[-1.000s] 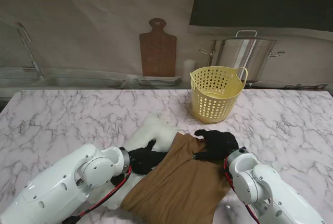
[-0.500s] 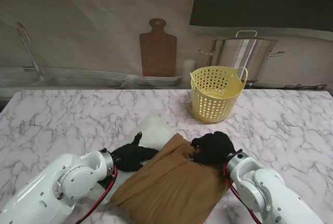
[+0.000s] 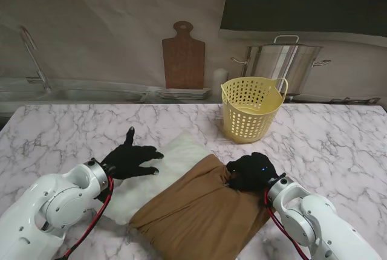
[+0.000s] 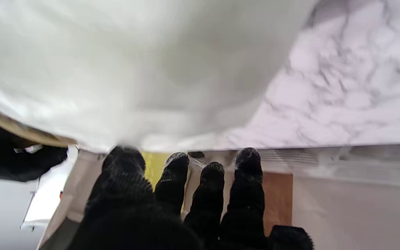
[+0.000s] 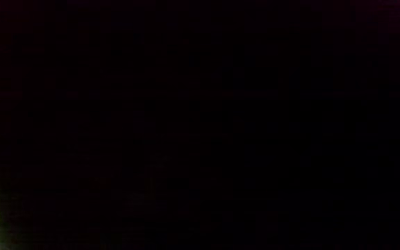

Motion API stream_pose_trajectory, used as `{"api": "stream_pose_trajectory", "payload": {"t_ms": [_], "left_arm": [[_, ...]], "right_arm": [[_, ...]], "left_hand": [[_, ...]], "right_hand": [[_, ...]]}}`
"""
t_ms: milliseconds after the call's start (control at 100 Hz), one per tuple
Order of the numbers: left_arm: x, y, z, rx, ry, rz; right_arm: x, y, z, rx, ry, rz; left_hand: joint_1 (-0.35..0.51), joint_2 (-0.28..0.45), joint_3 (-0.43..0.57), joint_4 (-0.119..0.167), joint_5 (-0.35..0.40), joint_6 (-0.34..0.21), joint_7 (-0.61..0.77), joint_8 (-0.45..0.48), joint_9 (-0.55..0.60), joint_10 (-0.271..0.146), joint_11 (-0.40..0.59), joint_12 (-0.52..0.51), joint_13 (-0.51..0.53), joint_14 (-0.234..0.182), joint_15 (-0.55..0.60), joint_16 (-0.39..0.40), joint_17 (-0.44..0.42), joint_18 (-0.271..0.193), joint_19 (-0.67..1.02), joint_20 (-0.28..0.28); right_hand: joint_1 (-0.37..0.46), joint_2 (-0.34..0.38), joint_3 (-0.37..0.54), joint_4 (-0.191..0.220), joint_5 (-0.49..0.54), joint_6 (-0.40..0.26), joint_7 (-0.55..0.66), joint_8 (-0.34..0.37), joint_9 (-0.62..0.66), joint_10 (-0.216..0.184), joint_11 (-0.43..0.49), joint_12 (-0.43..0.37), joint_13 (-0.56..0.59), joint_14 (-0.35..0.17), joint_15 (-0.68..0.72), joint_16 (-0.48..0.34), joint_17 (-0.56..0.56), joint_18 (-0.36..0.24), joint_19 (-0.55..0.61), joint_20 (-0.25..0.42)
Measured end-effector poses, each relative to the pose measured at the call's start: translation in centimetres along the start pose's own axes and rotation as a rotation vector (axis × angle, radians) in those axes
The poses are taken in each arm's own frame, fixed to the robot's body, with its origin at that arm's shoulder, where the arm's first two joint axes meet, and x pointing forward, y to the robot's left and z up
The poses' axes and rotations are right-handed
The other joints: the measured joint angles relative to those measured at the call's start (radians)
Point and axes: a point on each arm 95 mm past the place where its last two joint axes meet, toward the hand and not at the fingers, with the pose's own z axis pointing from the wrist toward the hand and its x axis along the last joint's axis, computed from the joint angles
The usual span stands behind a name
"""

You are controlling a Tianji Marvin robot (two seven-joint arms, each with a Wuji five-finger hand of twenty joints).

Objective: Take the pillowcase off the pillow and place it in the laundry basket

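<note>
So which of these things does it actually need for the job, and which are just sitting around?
Needed: pillow, brown pillowcase, yellow laundry basket, left hand, right hand.

Just there: cutting board, steel pot, stacked plates, faucet.

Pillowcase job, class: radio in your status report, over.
Left hand open, spread on the white pillow. Right hand shut on the brown pillowcase, still partly over the pillow. Yellow basket beyond, path unobstructed.

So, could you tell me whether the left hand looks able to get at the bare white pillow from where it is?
Probably yes: the left hand, fingers spread, hovers at the exposed pillow with nothing between them; the pillowcase covers only the nearer part.
</note>
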Motion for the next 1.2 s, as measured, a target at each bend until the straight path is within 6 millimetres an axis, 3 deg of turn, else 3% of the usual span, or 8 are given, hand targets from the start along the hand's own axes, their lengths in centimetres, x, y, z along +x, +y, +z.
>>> {"api": "stream_pose_trajectory", "payload": {"t_ms": [190,340,560,660,790,1070,1150,1200], "left_arm": [[-0.4,-2.0,0.7,0.115,-0.035,0.007],[0.0,-3.1,3.6,0.103,-0.032,-0.043],[0.1,-3.0,7.9,-0.027,0.033,-0.103],[-0.3,-2.6,9.1,-0.061,0.031,-0.135],[-0.5,-2.0,10.1,-0.110,0.033,-0.158],[0.8,-0.7,11.5,-0.218,0.078,-0.144],[1.1,-0.2,11.8,-0.231,0.084,-0.123],[1.3,0.0,11.9,-0.237,0.089,-0.104]], "right_arm": [[-0.1,0.0,0.0,0.011,0.035,-0.006],[0.0,0.1,0.0,0.011,0.073,-0.006],[0.3,0.4,-0.2,-0.021,0.112,-0.029],[0.4,0.5,-0.3,-0.029,0.119,-0.030],[0.6,0.6,-0.5,-0.042,0.135,-0.027],[1.1,0.8,-0.3,-0.068,0.170,-0.032],[1.2,0.8,-0.2,-0.075,0.185,-0.051],[1.2,0.9,-0.1,-0.079,0.191,-0.060]], "left_hand": [[0.062,0.000,0.016,0.001,-0.001,0.001,0.003,0.048,-0.032,0.001,-0.023,0.000,-0.003,0.001,-0.007,0.009,-0.012,0.018,0.000,0.007],[0.068,0.001,0.016,0.001,-0.153,0.001,-0.090,-0.014,-0.194,0.010,-0.078,-0.049,-0.052,0.001,-0.032,0.005,-0.037,0.019,0.001,0.002],[-0.301,-0.082,0.020,0.002,-0.318,0.008,-0.130,-0.081,-0.393,0.012,-0.109,-0.154,-0.380,0.044,-0.146,-0.139,-0.167,0.037,0.046,-0.122],[-0.355,-0.162,0.032,0.002,-0.345,0.013,-0.141,-0.115,-0.402,0.012,-0.110,-0.167,-0.428,0.053,-0.150,-0.175,-0.165,0.050,0.048,-0.162],[-0.363,-0.256,0.034,0.002,-0.345,0.014,-0.157,-0.275,-0.402,0.029,-0.110,-0.168,-0.422,0.066,-0.130,-0.185,-0.107,0.057,0.056,-0.162],[-0.335,-0.318,0.034,0.002,-0.345,0.053,-0.167,-0.336,-0.411,0.060,-0.109,-0.165,-0.212,0.066,-0.061,-0.113,0.001,-0.014,0.057,0.023],[-0.322,-0.330,0.035,0.002,-0.345,0.053,-0.164,-0.335,-0.327,0.061,-0.077,-0.075,-0.167,0.072,-0.052,-0.059,0.001,-0.015,0.057,0.093],[-0.313,-0.330,0.035,0.002,-0.345,0.050,-0.147,-0.239,-0.266,0.057,-0.055,-0.009,-0.141,0.077,-0.033,-0.012,0.001,-0.015,0.057,0.139]], "right_hand": [[0.011,0.000,0.003,0.000,0.002,0.000,0.000,0.021,0.001,0.000,0.001,0.014,0.000,0.000,0.005,0.000,-0.007,0.000,-0.002,-0.004],[0.012,-0.002,0.025,0.000,0.013,0.000,0.001,0.031,0.001,0.000,0.013,0.017,0.001,0.000,0.009,0.010,-0.007,0.000,-0.004,-0.004],[0.042,-0.002,0.025,0.000,0.014,0.000,0.014,0.037,0.001,0.000,0.015,0.025,0.002,0.000,0.023,0.012,-0.007,-0.001,-0.004,-0.004],[0.045,-0.002,0.025,0.000,0.016,0.000,0.014,0.038,0.001,-0.001,0.015,0.026,0.002,0.000,0.025,0.012,-0.007,-0.001,-0.010,-0.005],[0.052,-0.002,0.025,0.000,0.018,0.000,0.016,0.044,0.003,-0.001,0.018,0.028,0.009,0.000,0.031,0.013,-0.007,-0.001,-0.011,-0.005],[0.053,-0.002,0.026,0.001,0.018,0.000,0.039,0.051,0.013,-0.002,0.025,0.029,0.013,0.000,0.033,0.021,-0.007,-0.002,-0.013,-0.005],[0.053,-0.002,0.031,0.001,0.019,0.000,0.041,0.052,0.013,-0.010,0.025,0.029,0.014,0.000,0.033,0.021,-0.007,-0.003,-0.015,-0.006],[0.053,-0.002,0.033,0.001,0.019,0.000,0.041,0.053,0.013,-0.011,0.025,0.029,0.014,0.000,0.033,0.021,-0.007,-0.010,-0.016,-0.006]]}}
